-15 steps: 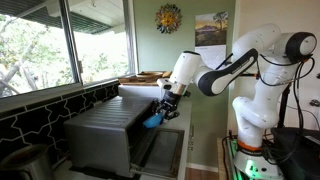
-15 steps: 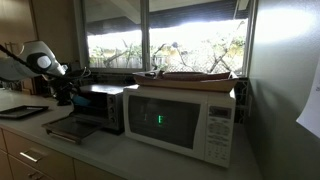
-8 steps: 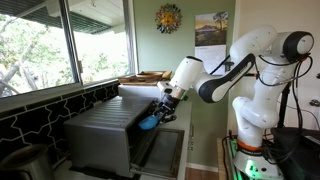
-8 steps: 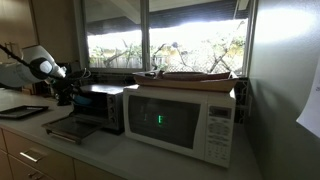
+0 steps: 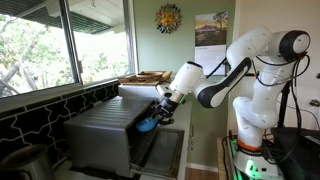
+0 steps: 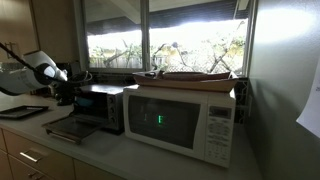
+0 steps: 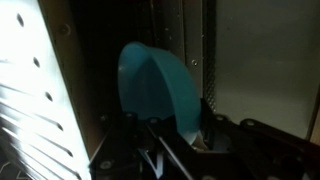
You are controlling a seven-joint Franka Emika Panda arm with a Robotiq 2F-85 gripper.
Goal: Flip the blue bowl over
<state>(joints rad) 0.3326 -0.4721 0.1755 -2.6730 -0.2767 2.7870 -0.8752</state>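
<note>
My fingers (image 5: 159,113) are closed on the blue bowl (image 5: 147,124), pinching it at the rim, so it hangs clear of any surface at the open front of the grey metal appliance (image 5: 100,135). The appliance door (image 5: 160,150) is folded down flat and the bowl sits above it, close to the mouth of the cavity. In the wrist view the bowl stands tipped up on its edge rather than lying flat, with one dark finger (image 7: 205,118) crossing its rim on the right. I cannot tell for certain which way its hollow faces. Around it is the dim inside of the appliance, with a slotted metal wall (image 7: 195,40) behind and the appliance's bright, ridged top to the left. My white arm (image 5: 250,60) reaches in from the side away from the window (image 5: 60,40). In an exterior view a white microwave (image 6: 185,118) stands just beside the appliance on the same surface (image 6: 120,155), a green glow in its door glass, and a wooden tray (image 6: 190,75) rests on top of it. A dark flat tray (image 6: 22,112) lies on the surface on the appliance's other side. On the wall behind me hang a sun ornament (image 5: 169,18) and a picture (image 5: 211,28).
</note>
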